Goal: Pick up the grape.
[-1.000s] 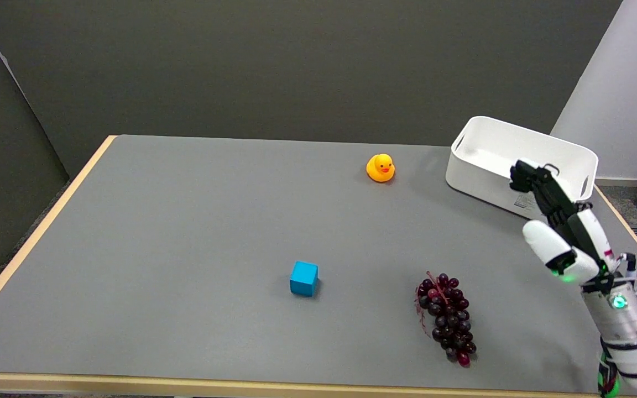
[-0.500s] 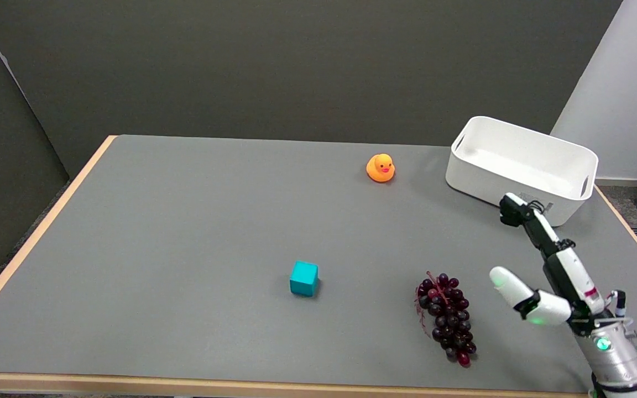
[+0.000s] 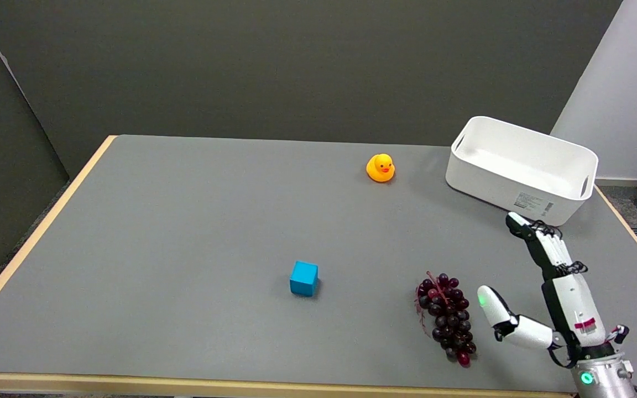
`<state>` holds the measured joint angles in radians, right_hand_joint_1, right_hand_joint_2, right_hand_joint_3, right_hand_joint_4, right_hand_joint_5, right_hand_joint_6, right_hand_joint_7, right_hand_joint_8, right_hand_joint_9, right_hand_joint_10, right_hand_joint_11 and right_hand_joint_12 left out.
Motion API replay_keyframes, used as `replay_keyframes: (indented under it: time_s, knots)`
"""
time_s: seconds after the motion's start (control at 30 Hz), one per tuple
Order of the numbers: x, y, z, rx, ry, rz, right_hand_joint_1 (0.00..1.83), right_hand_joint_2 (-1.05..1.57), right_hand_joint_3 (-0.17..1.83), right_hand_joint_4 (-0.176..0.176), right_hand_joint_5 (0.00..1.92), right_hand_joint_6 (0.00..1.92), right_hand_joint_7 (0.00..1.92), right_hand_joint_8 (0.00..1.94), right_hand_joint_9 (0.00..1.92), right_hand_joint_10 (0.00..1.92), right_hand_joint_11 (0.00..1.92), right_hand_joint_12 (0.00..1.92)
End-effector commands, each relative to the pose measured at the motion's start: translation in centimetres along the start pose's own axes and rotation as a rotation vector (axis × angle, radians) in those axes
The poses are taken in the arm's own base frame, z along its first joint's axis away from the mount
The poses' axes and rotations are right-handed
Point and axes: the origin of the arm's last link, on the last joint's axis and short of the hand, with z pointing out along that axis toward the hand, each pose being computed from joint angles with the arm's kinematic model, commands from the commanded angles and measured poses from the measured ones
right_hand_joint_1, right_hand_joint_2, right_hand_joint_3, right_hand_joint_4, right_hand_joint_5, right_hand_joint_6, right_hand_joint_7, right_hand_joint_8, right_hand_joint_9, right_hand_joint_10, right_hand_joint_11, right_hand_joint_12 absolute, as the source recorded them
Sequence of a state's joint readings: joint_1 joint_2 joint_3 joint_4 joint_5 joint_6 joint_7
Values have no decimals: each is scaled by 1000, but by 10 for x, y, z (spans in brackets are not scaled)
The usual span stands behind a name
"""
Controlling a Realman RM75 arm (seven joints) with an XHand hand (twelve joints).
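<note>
While my right hand waits spread wide, holding nothing, at three o'clock of the grape, the picture edge cuts off my arm

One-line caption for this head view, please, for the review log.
Right hand, open, beside a dark grape bunch on the grey table; blue cube, rubber duck and white bin untouched.

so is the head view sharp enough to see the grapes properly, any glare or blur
Head view: even, soft lighting, no glare on the grey table; the grape bunch is in focus, with single berries distinct and small highlights. The duck, blue cube and white bin cast only faint shadows. The right hand shows no motion blur.
</note>
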<state>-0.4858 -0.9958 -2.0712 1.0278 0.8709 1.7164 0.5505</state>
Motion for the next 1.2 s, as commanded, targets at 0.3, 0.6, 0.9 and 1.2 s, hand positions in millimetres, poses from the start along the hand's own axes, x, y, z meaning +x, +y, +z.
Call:
replay_keyframes:
  time_s: [0.3,0.6,0.9,1.2]
  knots:
    - [-30,-44,-33,-195,-33,-244,547,593,932,-133,112,432,179,538,125,783,-1,1020]
    - [-55,-66,-20,-170,-135,-149,538,656,802,-138,140,350,199,463,95,833,-1,992]
    - [-75,-70,-7,-175,-231,-108,535,658,800,-143,132,346,194,466,88,830,-1,1009]
    - [-74,-41,-13,-317,-238,-141,534,665,791,-147,118,343,179,462,81,814,-1,1021]
